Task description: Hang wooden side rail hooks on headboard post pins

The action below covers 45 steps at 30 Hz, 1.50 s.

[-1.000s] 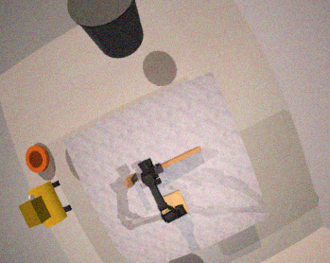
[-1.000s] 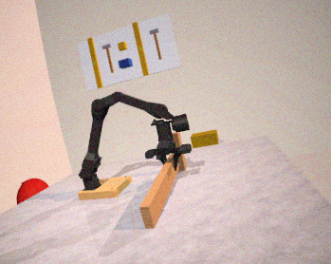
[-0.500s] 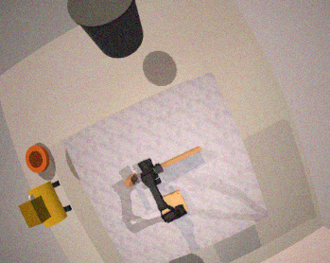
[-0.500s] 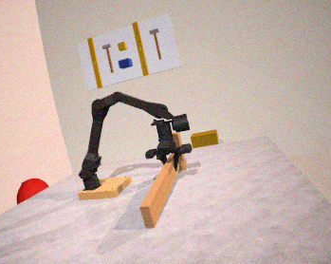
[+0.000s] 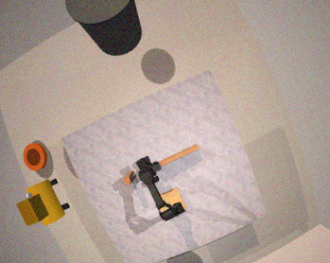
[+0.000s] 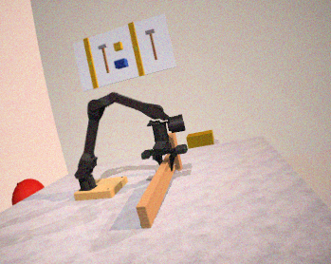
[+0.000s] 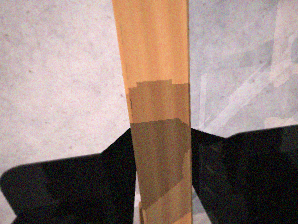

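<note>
The wooden side rail (image 5: 181,155) (image 6: 156,196) (image 7: 154,45) is a long orange-brown board standing on its narrow edge. My gripper (image 6: 166,165) (image 7: 151,129) is shut on it close to its post end, with one black finger on each side. The rail's far end appears to rest on the table. The headboard post (image 5: 128,179) (image 6: 179,162) stands upright just beyond the gripper, in line with the rail. The gripper and arm cover the place where rail and post come together. The steel hooks, the slot and the pins cannot be seen, so whether they touch is hidden.
The arm's wooden base (image 5: 177,198) (image 6: 103,189) stands beside the rail. An orange round container (image 5: 35,157) and a yellow object (image 5: 51,201) lie beyond the pale mat (image 5: 98,137). A dark bin (image 5: 119,35) is at the back. A red ball (image 6: 27,191) shows at the left.
</note>
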Tool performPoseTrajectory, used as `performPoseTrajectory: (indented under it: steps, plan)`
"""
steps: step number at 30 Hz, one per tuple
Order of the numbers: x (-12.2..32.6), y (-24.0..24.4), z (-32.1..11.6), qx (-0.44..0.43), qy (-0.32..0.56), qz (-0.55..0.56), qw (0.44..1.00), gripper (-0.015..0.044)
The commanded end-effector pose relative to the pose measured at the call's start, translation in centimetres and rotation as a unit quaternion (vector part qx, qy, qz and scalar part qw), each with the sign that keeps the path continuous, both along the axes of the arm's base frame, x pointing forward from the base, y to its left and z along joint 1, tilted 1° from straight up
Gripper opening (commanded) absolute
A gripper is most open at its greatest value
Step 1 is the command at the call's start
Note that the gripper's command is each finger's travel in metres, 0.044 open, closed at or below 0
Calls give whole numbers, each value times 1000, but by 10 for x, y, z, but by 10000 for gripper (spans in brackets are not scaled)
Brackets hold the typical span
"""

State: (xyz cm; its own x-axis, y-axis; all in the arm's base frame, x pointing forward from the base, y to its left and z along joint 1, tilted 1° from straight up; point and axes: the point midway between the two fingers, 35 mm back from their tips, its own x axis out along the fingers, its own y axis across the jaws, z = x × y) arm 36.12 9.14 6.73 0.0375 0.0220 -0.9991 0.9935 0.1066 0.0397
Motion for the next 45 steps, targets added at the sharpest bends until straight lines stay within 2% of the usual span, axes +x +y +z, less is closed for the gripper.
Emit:
performPoseTrajectory:
  steps: [1,45]
  plan:
    - [0,3,4,3,-5,0,1000,0]
    - [1,7,4,3,-5,0,1000,0]
